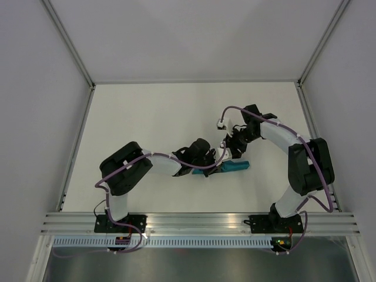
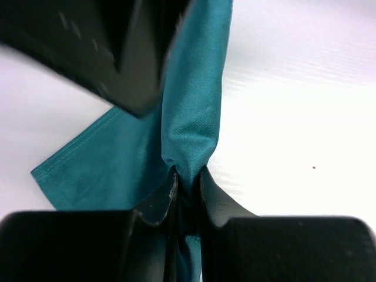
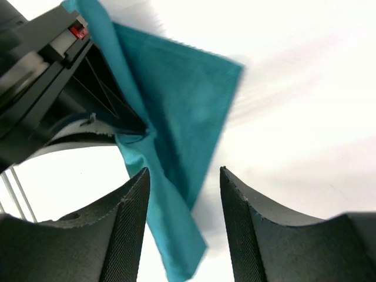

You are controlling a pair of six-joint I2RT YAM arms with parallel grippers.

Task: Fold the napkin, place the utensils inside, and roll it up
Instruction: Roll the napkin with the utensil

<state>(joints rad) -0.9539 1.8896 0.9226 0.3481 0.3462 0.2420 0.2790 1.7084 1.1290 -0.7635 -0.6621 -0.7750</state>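
Observation:
The dark teal napkin [image 1: 237, 167] is bunched into a narrow strip, lying on the white table between the two arms. My left gripper [image 2: 188, 174] is shut on a gathered fold of the napkin [image 2: 191, 111], and a hemmed corner lies to its left. In the top view the left gripper [image 1: 216, 167] holds the strip near its middle. My right gripper [image 3: 184, 171] stands open. The napkin [image 3: 176, 111] lies beyond its fingertips. In the top view the right gripper [image 1: 234, 147] sits just above the cloth. The utensils are out of view.
The white table [image 1: 147, 117] is walled by grey panels with metal frame rails on the left, right and back. An aluminium rail [image 1: 200, 222] at the near edge carries both arm bases. The left gripper's dark body [image 3: 41, 88] shows in the right wrist view.

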